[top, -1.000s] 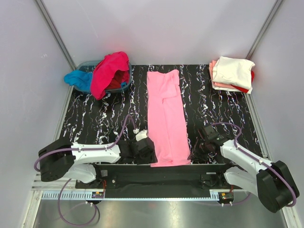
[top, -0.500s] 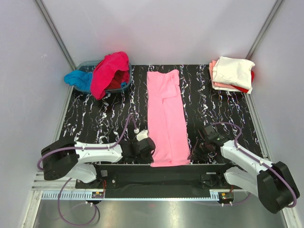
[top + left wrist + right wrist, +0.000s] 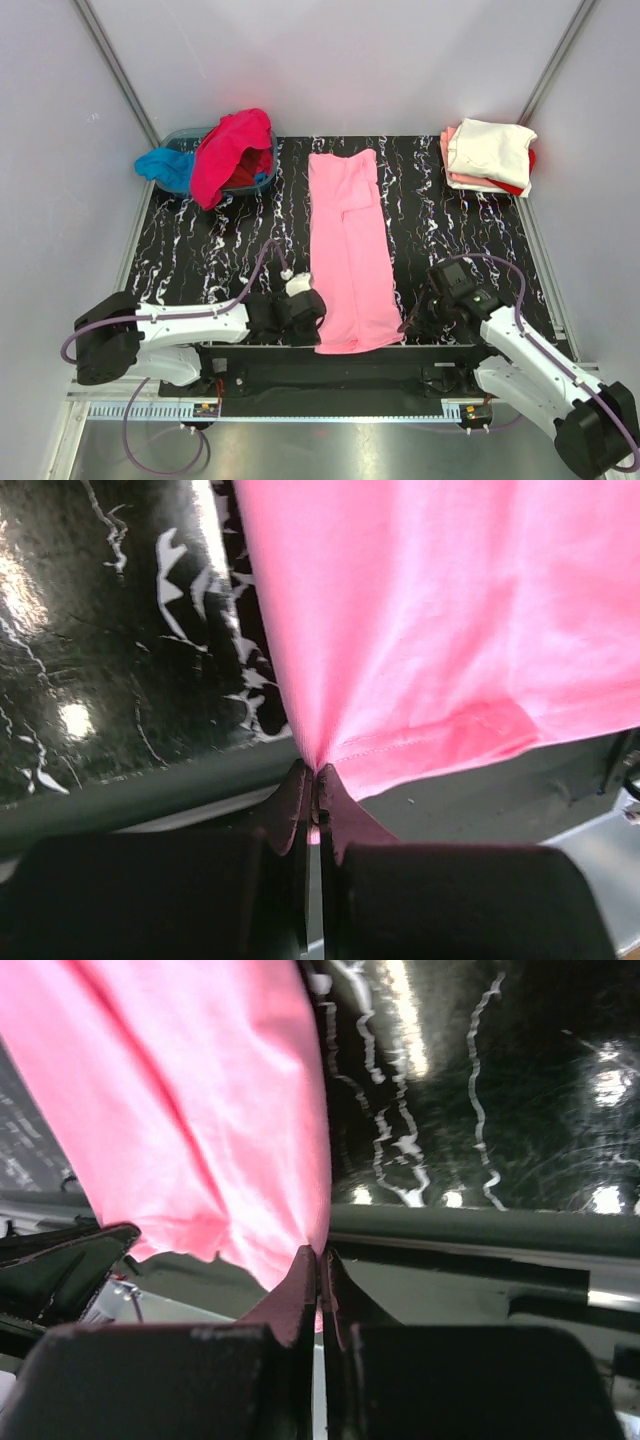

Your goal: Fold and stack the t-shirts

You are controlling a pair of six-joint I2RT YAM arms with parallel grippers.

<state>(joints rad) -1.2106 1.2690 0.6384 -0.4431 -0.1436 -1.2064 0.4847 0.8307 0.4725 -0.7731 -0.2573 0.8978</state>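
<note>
A light pink t-shirt (image 3: 348, 250) lies as a long narrow strip down the middle of the black marbled table (image 3: 220, 250). My left gripper (image 3: 318, 320) is shut on its near left hem corner. The left wrist view shows the pink cloth (image 3: 430, 610) bunching into the closed left gripper (image 3: 316, 775). My right gripper (image 3: 405, 325) is shut on the near right hem corner. In the right wrist view the shirt (image 3: 200, 1090) gathers into the closed right gripper (image 3: 320, 1257). The near hem hangs slightly off the table edge.
At the back right, a cream white shirt (image 3: 490, 150) tops a folded stack over salmon (image 3: 449, 165) and red (image 3: 528, 172) ones. At the back left, a grey-blue basin (image 3: 190, 135) holds a hot pink shirt (image 3: 228, 150) and a bright blue one (image 3: 165, 165).
Both grippers have shut on the near hem corners of the light pink shirt. The right arm has risen a little and the near hem has lifted and puckered.
</note>
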